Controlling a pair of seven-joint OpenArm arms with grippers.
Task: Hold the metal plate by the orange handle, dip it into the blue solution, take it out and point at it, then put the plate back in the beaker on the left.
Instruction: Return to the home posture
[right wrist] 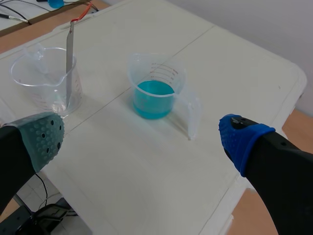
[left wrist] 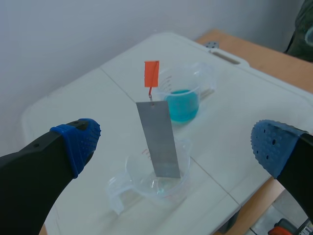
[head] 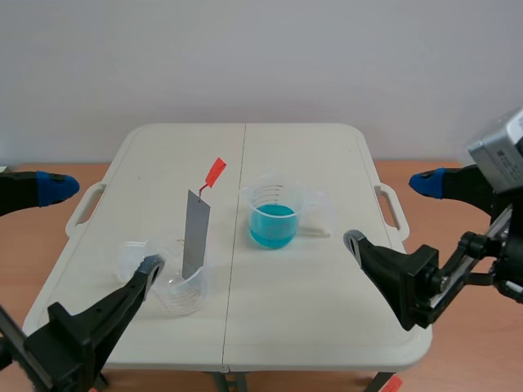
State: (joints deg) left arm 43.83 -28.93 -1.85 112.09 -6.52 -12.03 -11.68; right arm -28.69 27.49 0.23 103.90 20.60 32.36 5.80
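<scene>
Left fingers [left wrist: 77, 141] spread wide, metal plate [left wrist: 159, 139] leaning ahead between them, untouched.

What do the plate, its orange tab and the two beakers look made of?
The metal plate looks like dull grey sheet metal, a thin flat strip. The orange handle is likely tape or thin plastic, a flat matte flag; unclear. The left beaker and solution beaker are probably clear plastic: see-through walls, moulded handles, printed marks.

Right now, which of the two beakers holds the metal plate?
The left beaker; the metal plate leans in it. The right beaker holds only blue solution.
</scene>
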